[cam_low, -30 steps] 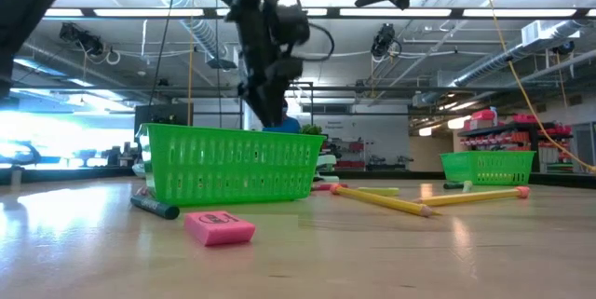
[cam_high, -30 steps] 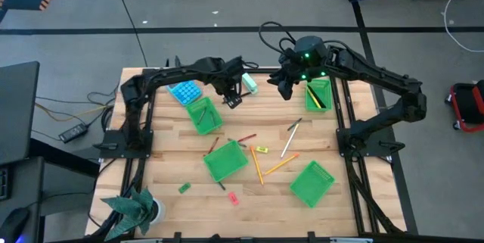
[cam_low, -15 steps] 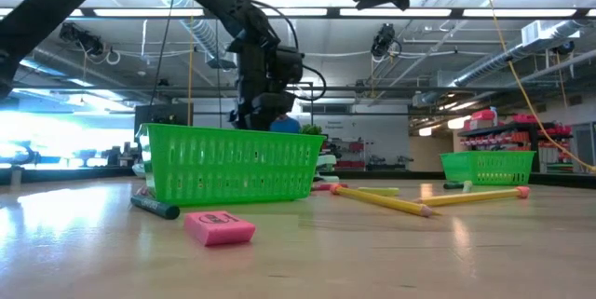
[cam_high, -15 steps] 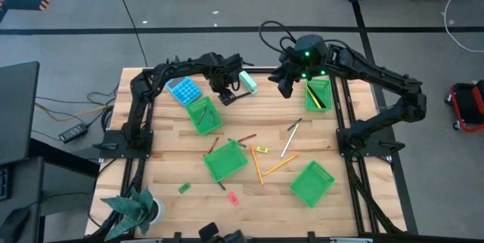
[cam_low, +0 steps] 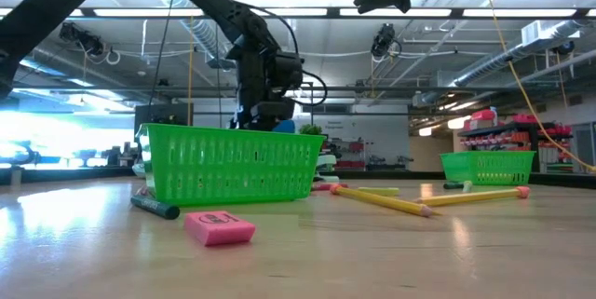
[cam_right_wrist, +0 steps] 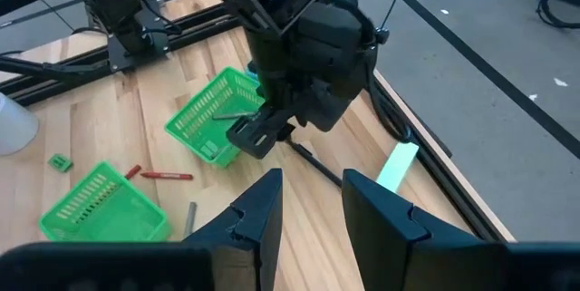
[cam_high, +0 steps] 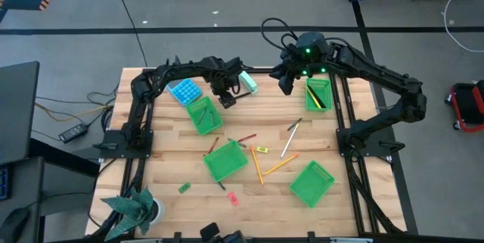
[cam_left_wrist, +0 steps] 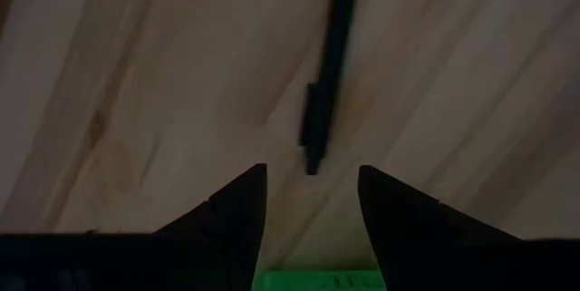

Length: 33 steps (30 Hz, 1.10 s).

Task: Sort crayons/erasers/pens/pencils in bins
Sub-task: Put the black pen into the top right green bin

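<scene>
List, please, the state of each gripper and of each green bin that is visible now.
left gripper: open, empty, above a dark pen on the table
right gripper: open, empty, raised
bin by the calculator: holds a stick
far right bin: holds sticks
middle bin: looks empty
near right bin: looks empty

High view straight down over the whole tabletop (cam_high: 174,160); low view level across it; wrist views close, looking down at the table; shared: green bins (cam_high: 225,162).
</scene>
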### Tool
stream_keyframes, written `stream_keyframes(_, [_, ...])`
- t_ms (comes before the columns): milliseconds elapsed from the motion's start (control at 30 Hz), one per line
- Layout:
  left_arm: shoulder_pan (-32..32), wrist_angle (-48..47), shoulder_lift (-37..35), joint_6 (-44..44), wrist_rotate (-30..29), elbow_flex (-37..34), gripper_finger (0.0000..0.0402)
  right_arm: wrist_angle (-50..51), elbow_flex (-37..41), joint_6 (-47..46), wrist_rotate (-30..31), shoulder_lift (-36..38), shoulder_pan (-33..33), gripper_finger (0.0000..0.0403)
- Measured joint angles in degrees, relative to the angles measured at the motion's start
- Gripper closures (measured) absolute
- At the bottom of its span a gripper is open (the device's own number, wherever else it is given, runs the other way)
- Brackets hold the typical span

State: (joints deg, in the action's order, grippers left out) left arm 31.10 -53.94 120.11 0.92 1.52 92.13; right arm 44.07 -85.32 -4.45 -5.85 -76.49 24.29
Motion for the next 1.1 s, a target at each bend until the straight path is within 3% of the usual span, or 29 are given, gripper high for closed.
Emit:
stream_keyframes(333, [-0.1, 0.2, 0.0, 7.3, 1.9, -0.7, 0.0212, 0.0, 0.0, -0.4, -0.2, 0.0, -0.1, 0.0281])
stream_keyframes(700, [-0.6, -0.6, 4.5, 7.5, 2.7, -0.7, 0.0216, 0.0, 0.0, -0.6, -0.2, 0.0, 0.0, 0.0281])
stream_keyframes(1100, [-1.4, 0.0, 5.0, 7.1, 1.8, -0.3, 0.0211, 0.2, 0.9, -1.6, -0.2, 0.0, 0.0, 0.0281])
